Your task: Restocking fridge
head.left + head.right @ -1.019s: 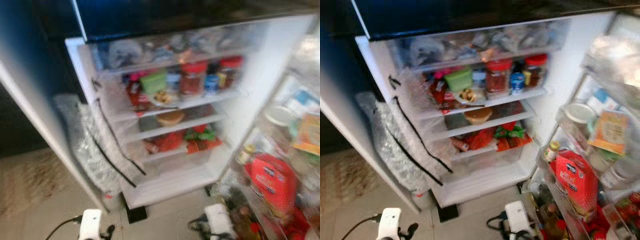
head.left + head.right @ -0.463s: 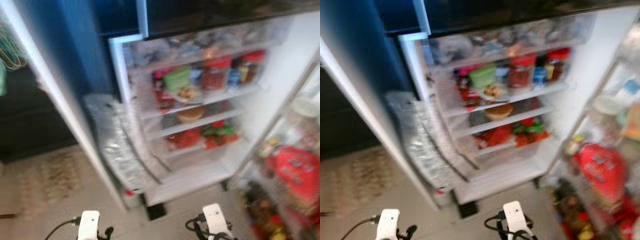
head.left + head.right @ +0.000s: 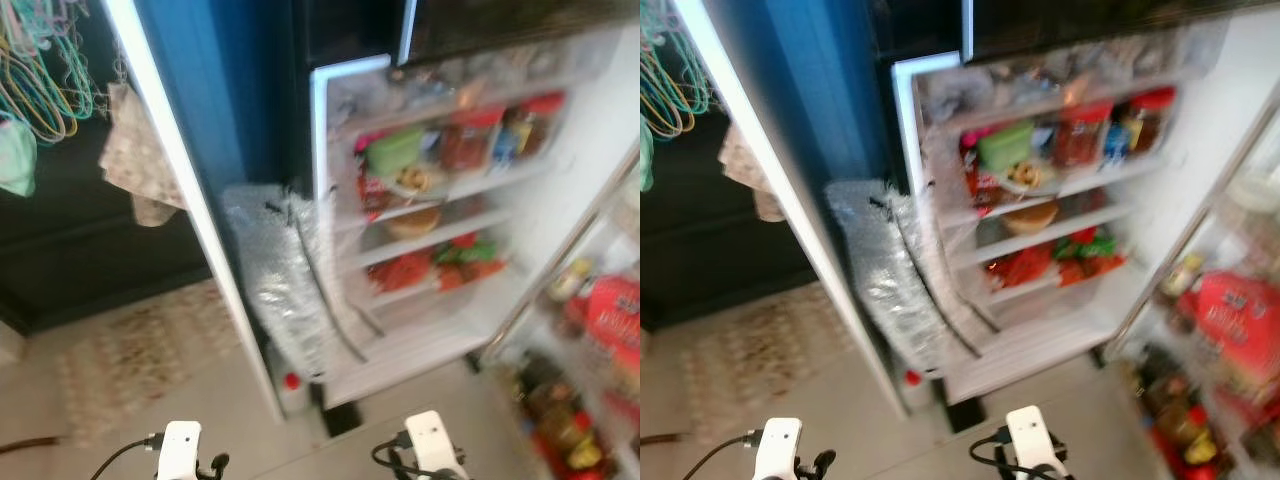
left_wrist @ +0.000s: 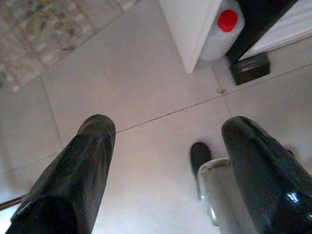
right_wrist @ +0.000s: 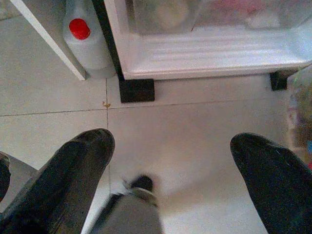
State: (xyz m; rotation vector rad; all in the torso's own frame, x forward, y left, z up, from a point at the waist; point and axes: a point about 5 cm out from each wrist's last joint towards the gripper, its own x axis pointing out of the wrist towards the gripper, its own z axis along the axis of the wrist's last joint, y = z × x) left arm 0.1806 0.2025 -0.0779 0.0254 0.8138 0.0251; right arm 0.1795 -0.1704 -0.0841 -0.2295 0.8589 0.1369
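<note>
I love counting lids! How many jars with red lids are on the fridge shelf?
2. One red-lidded jar stands right of the green tub; the other red-lidded jar stands further right on the same shelf. The picture is blurry, so more may hide behind.

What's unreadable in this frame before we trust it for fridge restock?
- Eye views: motion blur; labels on the red-lidded jars and the shelf packets unreadable.
- Door shelf items: blurred, cut by the frame edge.
- Red-capped bottle: cap visible in the right wrist view.
- Left gripper, right gripper: open, empty.
</note>
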